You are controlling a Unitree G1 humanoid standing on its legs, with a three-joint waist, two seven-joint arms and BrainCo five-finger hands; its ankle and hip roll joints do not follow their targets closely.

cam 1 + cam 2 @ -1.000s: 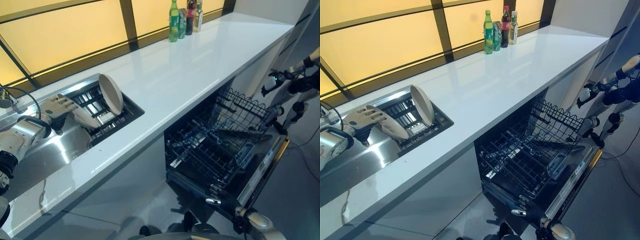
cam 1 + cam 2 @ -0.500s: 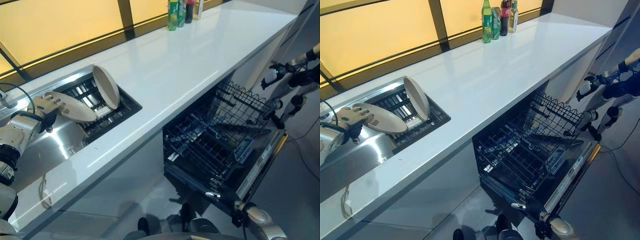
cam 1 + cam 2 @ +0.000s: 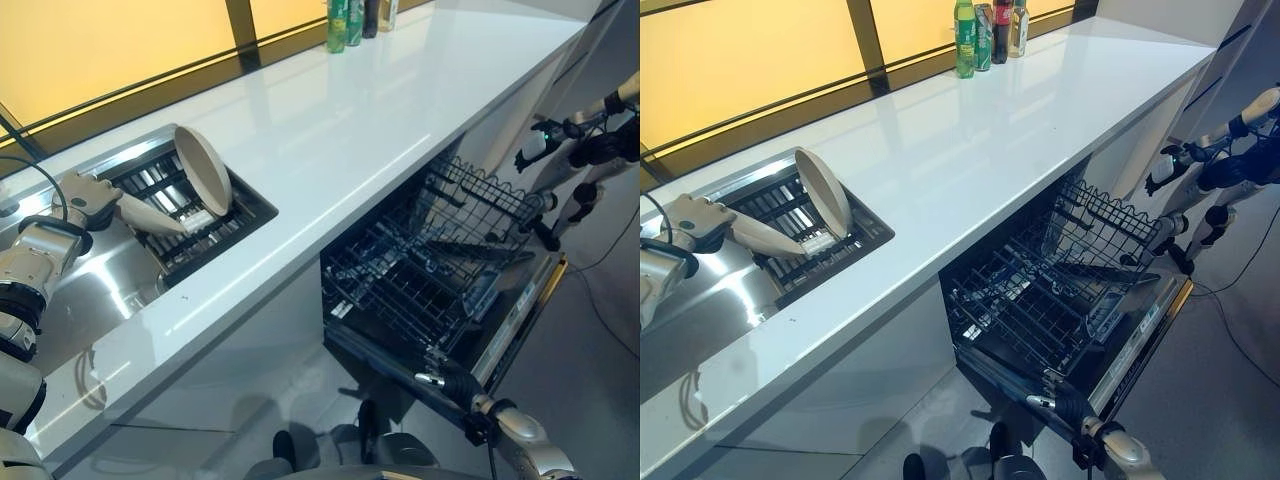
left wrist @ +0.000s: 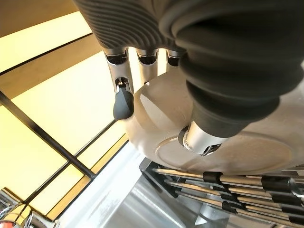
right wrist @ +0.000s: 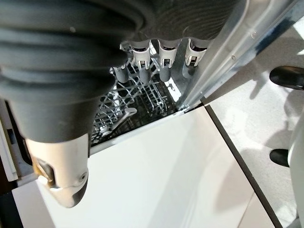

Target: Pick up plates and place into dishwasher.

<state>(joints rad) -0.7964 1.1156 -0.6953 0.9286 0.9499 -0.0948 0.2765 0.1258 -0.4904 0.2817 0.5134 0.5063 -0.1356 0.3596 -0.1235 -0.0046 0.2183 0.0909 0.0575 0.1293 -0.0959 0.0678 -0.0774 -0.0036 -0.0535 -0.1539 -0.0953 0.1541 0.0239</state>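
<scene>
I see left hand (image 3: 88,197) – fingers and thumb pinch plate (image 4: 213,142) over rack (image 3: 200,225) | right hand (image 5: 156,61) – fingers relaxed, beside dishwasher (image 3: 440,280) basket.

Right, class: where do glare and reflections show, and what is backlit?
Left eye view: the yellow window reflects along the white counter, and the steel sink gleams. Left wrist view: the glowing window backlights the plate pinched in the left hand.

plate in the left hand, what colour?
Plain cream, no pattern: the plate in the left hand, clearest in the left wrist view.
</scene>
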